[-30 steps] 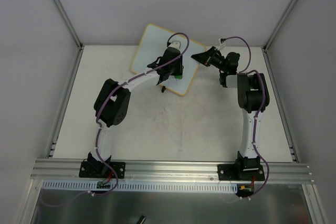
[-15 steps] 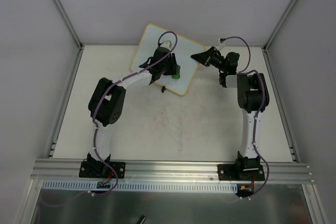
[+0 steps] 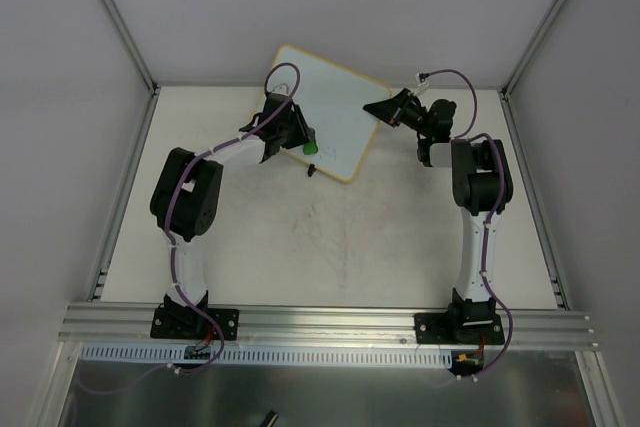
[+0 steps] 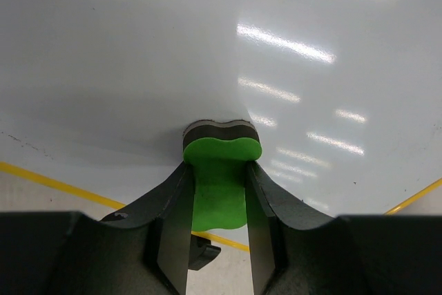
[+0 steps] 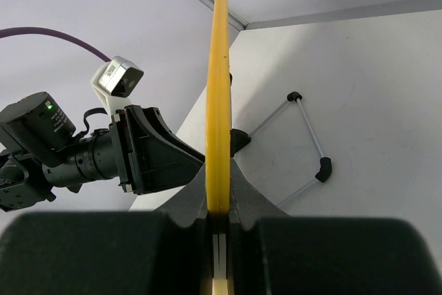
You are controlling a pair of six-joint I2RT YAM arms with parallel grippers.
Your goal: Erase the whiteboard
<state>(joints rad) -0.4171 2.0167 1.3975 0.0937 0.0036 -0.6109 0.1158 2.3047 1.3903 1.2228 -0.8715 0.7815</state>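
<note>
Partly, the whiteboard (image 3: 335, 112) is covered by the left jaws clamping the green eraser (image 4: 219, 184); its edge is pinched by the right jaws.

The small square whiteboard (image 4: 207, 46) with the thin yellow frame is showing a smooth, glossy white face that is mirroring bright streaks of light; its frame edge (image 5: 218, 67) is looking smooth and satiny. The small green eraser block (image 4: 221, 148) is looking like matt, soft foam, backed by a dark felt-like layer. The fingers of the left claw (image 4: 218, 174) and the right claw (image 5: 219, 202) are appearing as matt black plastic. The pale tabletop (image 3: 330, 237) is looking matt and scuffed, and the silvery rail (image 3: 330, 319) along its near edge is gleaming like brushed metal
</note>
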